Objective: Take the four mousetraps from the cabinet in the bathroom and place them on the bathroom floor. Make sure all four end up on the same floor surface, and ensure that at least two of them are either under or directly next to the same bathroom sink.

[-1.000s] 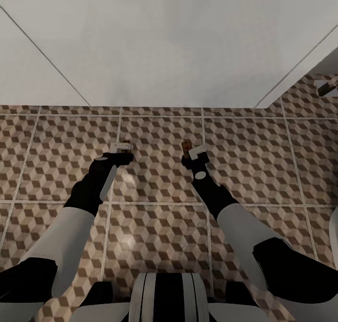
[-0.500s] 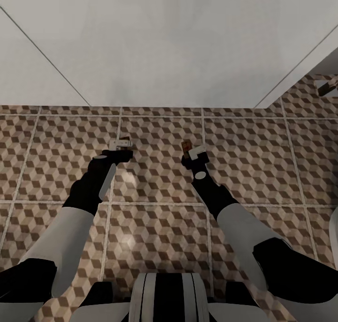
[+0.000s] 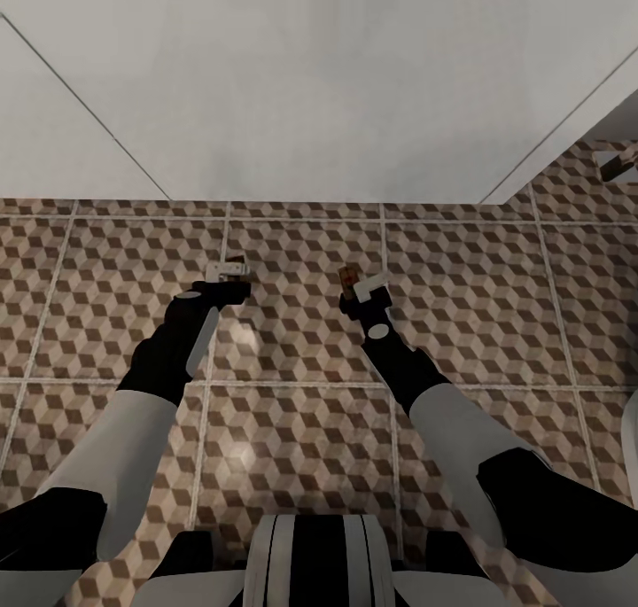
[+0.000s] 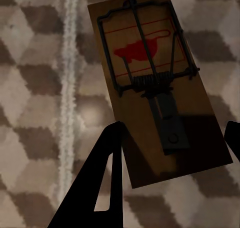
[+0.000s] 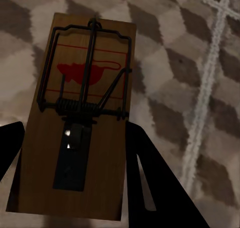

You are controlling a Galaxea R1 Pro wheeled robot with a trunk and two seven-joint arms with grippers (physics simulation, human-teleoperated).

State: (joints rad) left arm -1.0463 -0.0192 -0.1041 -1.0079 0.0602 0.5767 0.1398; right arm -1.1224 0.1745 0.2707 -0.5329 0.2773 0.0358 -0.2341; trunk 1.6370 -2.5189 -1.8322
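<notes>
- Head view: I have both arms stretched out low over the bathroom floor (image 3: pixel 301 430), with the white sink (image 3: pixel 319 84) front just beyond. My left gripper (image 3: pixel 229 272) and right gripper (image 3: pixel 359 284) each carry a small mousetrap; the right one's mousetrap (image 3: pixel 349 276) shows as a tan sliver.
- Left wrist view: my fingers (image 4: pixel 107 153) are clamped on the edges of a mousetrap (image 4: pixel 155 83), red mark up, above the cube tiles.
- Right wrist view: same grip, fingers (image 5: pixel 145 158) closed on the board's sides, mousetrap (image 5: pixel 82 133) over the floor.
</notes>
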